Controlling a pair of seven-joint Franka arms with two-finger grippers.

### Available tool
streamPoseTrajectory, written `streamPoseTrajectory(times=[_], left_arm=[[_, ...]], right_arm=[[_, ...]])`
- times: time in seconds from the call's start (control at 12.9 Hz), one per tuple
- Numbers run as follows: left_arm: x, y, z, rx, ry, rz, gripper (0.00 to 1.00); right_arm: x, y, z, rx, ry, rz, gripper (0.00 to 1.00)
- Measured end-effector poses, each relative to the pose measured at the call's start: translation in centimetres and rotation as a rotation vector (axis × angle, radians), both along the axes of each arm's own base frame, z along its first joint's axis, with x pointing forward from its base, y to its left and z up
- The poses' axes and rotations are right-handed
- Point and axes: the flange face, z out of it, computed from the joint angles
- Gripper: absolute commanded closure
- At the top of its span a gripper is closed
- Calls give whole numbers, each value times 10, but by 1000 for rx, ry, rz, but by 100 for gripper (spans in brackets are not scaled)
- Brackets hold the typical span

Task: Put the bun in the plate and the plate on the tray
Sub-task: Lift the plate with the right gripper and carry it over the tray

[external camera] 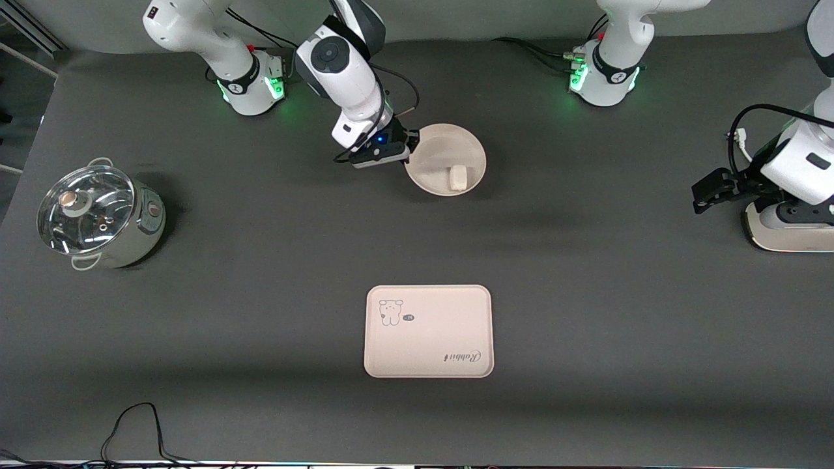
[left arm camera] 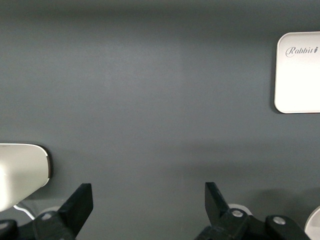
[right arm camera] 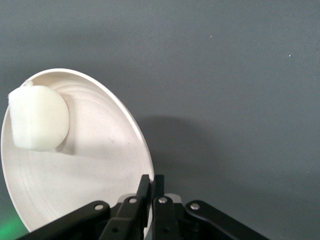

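The round cream plate (external camera: 438, 146) is held in the air above the table, toward the robots' side of the table, mid-table, with the off-white bun (external camera: 458, 177) lying in it close to the rim nearer the front camera. My right gripper (external camera: 412, 144) is shut on the plate's rim at the side toward the right arm's end. In the right wrist view the closed fingers (right arm camera: 151, 182) pinch the edge of the plate (right arm camera: 100, 165), and the bun (right arm camera: 39, 117) rests against the inner rim. The rectangular tray (external camera: 428, 331) lies bare, nearer the front camera, and its corner also shows as the tray (left arm camera: 300, 72). My left gripper (external camera: 707, 192) waits open over the table at the left arm's end, its fingers (left arm camera: 146, 192) holding nothing.
A steel pot with a glass lid (external camera: 98, 215) stands toward the right arm's end. A cream-coloured object (external camera: 788, 238) sits under the left arm. A black cable (external camera: 133, 423) loops along the table's front edge.
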Motion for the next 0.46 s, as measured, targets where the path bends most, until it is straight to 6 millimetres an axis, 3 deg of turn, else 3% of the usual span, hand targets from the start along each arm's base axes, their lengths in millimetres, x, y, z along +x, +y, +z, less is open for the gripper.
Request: streamPoseTrajectory(times=[0.15,0.31,0.46], left_arm=[[0,-2,0,-3,1,-3,0],[0,-4,-1,-5,2,-6,0],[1,-3,-3,-5,5,-4,0]], right_arm=[[27,-17,3,5,-26,9,95],[73,-39,12,17,-41,-12,95],[120,-44,22,42,-43,-37,96]])
